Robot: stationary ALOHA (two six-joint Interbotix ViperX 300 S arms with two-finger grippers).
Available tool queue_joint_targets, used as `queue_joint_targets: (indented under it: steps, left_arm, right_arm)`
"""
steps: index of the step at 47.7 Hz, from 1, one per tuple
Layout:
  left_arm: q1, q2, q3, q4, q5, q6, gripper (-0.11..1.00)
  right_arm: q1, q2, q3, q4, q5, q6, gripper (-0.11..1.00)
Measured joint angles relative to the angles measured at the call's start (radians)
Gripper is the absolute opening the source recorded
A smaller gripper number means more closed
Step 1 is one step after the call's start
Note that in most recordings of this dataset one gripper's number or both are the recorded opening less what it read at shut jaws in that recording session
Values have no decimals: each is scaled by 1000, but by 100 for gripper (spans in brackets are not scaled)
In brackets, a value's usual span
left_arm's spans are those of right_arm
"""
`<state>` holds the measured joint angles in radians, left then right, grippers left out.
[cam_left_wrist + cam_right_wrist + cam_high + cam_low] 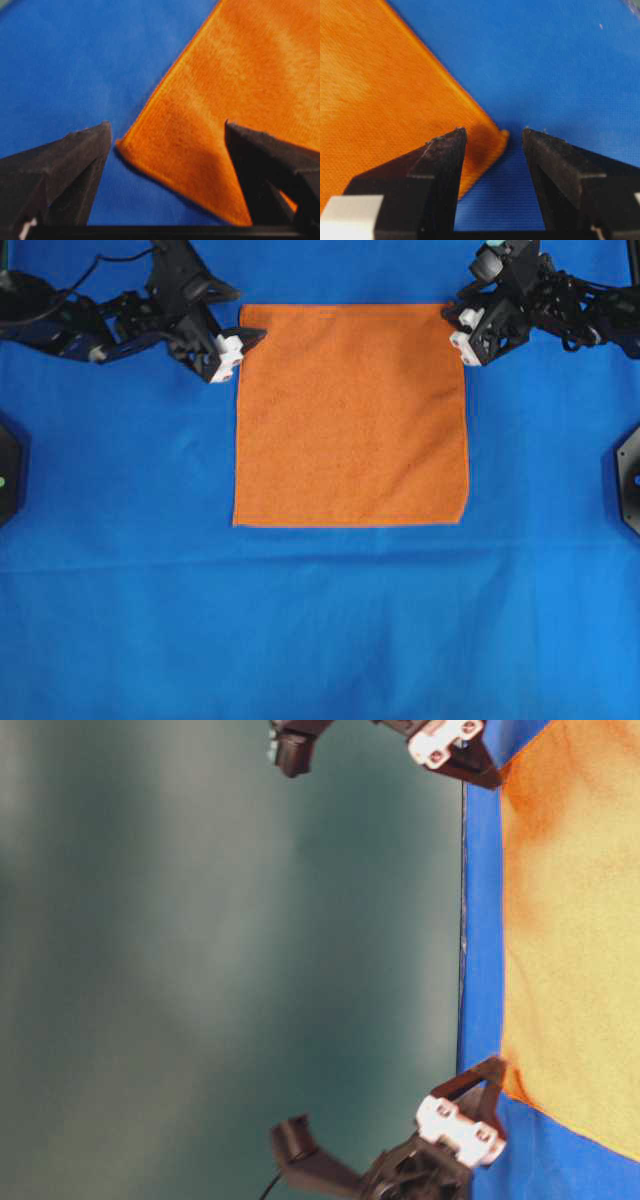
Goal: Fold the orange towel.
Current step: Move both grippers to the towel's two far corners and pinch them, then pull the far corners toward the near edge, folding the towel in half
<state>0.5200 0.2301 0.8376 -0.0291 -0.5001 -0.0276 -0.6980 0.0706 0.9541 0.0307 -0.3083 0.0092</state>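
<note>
Lying flat on the blue cloth (120,620), the orange towel (350,415) has 2 far corners flanked by fingers. A corner sits between the left gripper (167,131)'s spread fingers (82,150), nothing held. The right gripper (494,131) also gapes, its fingers (445,155) straddling the other corner, one over the towel, one over blue cloth.

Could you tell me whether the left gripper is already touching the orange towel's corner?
Cannot tell. The left wrist view shows the left gripper open astride the orange towel corner, but not whether its fingertips rest on the cloth.
</note>
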Motion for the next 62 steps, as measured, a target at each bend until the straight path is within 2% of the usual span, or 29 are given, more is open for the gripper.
queue_joint_targets:
  steps: [5,10,14,20,23,25,34,41,52,62]
  left_arm:
    - [5,31,-25,0,-3,0,86]
    - [14,51,-43,0,-3,2,77]
    - [21,60,-49,0,0,8,59]
    - [26,63,-51,0,11,18,21]
    - [26,64,-51,0,14,20,6]
    - [26,64,-49,0,15,20,0]
    - [25,64,-44,0,15,26,1]
    - [25,60,-51,2,18,35,1]
    - [31,-25,-86,2,87,129,1]
    - [32,-115,-103,2,164,166,1]
  right_arm:
    - [-15,32,-2,2,-31,0,53]
    - [-17,44,-6,2,-46,0,48]
    - [-17,46,-8,3,-49,0,37]
    - [-15,48,-6,3,-48,0,4]
    - [-15,46,-3,5,-46,8,1]
    - [-15,46,3,9,-48,8,1]
    - [-14,32,35,46,-72,9,1]
    - [-12,17,51,57,-87,9,1]
    - [-12,-60,58,63,-84,8,1]
    - [2,-153,60,63,-38,8,1]
